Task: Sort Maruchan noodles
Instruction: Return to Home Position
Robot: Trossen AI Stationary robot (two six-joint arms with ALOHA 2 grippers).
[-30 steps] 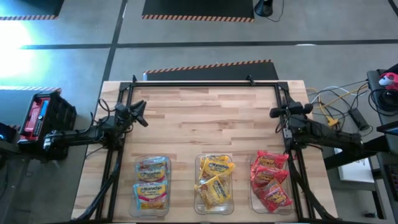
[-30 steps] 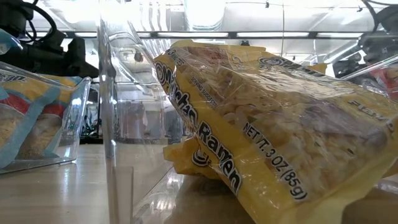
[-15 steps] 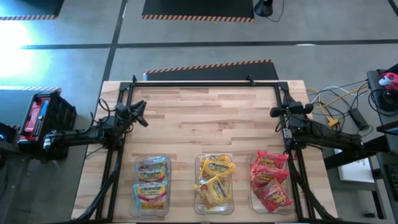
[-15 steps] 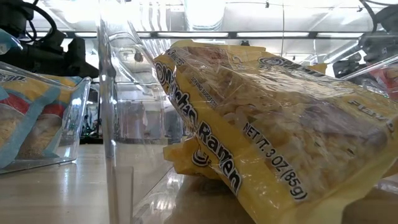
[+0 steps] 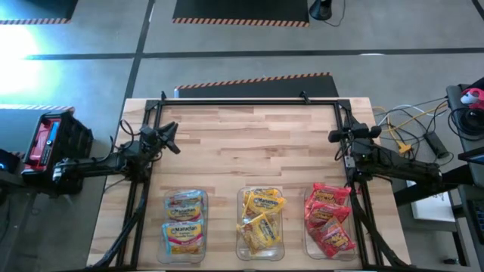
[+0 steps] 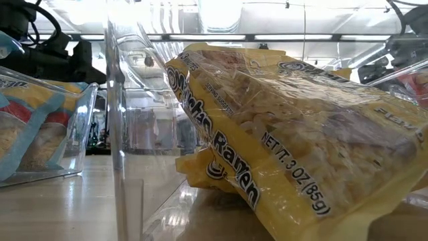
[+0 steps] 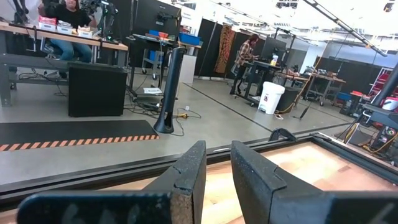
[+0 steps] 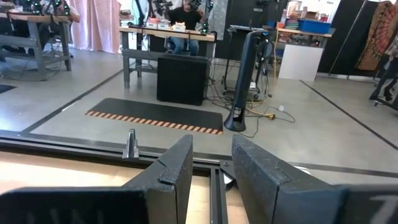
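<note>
The Maruchan noodles lie in three clear bins along the table's near edge. Pale blue packets are at the left, yellow ones in the middle and red ones at the right. The low view looks through a bin wall at a yellow packet that leans on another one. My left gripper hovers level by the table's left edge, shut and holding nothing. My right gripper hovers level by the right edge, partly open and holding nothing.
A black frame runs along the table's far edge and down both sides. Bare wood lies between the arms and the bins. A red and black box sits off the table at the left, and cables lie at the right.
</note>
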